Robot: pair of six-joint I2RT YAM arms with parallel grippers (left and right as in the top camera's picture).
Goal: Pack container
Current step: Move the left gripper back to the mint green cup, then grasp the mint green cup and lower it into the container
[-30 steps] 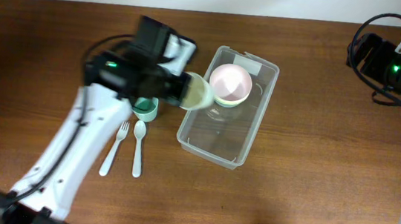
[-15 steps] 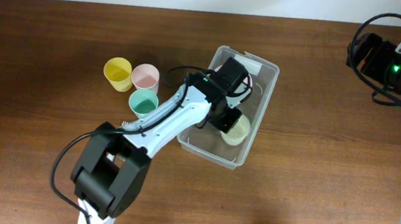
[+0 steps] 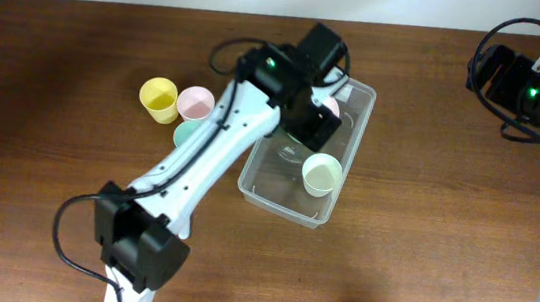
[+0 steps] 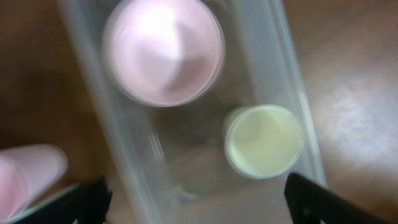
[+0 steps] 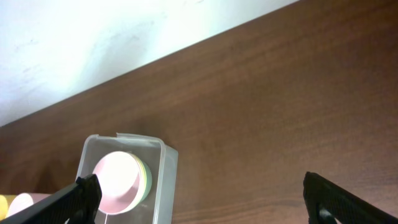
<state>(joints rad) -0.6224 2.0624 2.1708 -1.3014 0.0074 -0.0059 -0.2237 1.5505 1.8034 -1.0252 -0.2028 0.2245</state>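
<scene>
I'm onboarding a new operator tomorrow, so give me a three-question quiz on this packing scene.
1. True or false: the pale green cup stands inside the container.
2. What shares the container with that cup? A) a spoon B) the pink bowl C) a lid
3. Fill in: the left end effector, above the container, is ____ (open or shut).

Key: 1 true; 2 B; 3 open.

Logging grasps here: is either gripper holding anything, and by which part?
Nothing is held. The left gripper hangs open over the container, pale green cup sitting free inside; right gripper open, empty.
</scene>
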